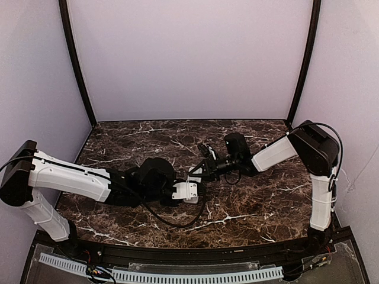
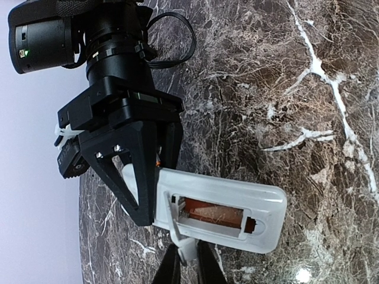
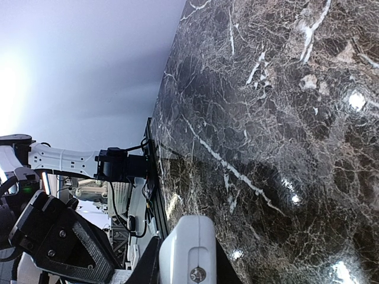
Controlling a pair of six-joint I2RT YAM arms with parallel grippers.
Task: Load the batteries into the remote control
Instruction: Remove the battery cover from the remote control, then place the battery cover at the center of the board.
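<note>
The left gripper [image 2: 186, 263] holds a small white piece at the battery recess of the remote control [image 2: 260, 207], and the right gripper [image 3: 185, 267] is clamped over one short end, holding it over the middle of the dark marble table [image 2: 284, 89]. The remote is slim and white with rounded corners. Its back shows an open, dark reddish battery recess [image 2: 213, 214].

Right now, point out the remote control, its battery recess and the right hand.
remote control [image 2: 228, 189]: left wrist view, white back rim.
battery recess [image 2: 213, 214]: left wrist view, reddish floor.
right hand [image 2: 159, 195]: left wrist view, between its fingertips.
</note>
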